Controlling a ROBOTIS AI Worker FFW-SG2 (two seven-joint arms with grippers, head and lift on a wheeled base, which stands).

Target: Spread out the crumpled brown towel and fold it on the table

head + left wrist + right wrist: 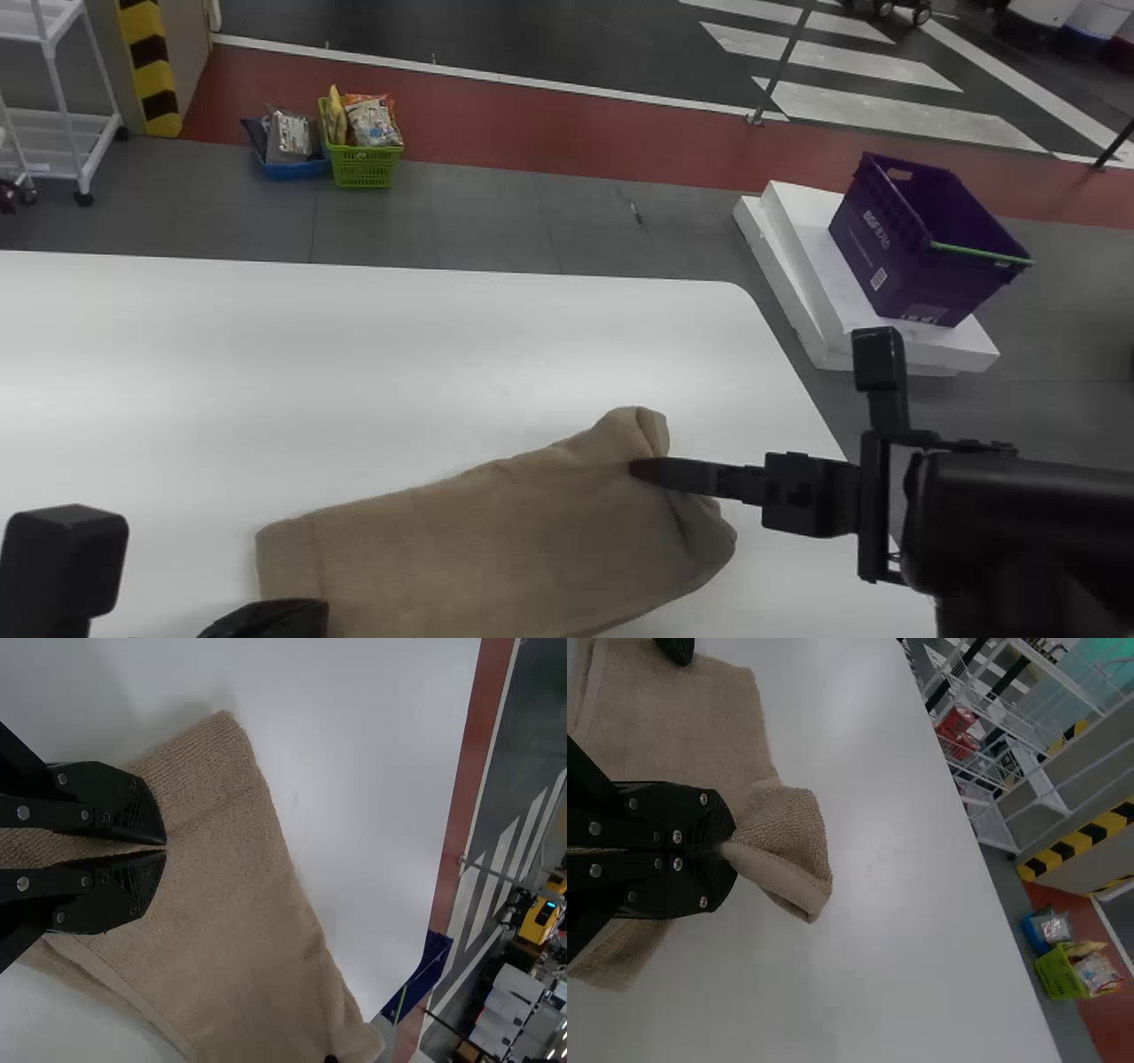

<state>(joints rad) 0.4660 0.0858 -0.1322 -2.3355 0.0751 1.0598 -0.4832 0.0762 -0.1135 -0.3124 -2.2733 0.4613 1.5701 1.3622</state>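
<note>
Left end effector (165,848) and right end effector (733,850) grip the towel (478,540), likely light, limp and best held near its corners.

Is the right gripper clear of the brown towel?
No, the right gripper pinches the brown towel at its bunched end.

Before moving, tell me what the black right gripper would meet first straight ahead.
The bunched brown cloth towel at the tips of the right gripper, then probably the white table; depth is unclear.
</note>
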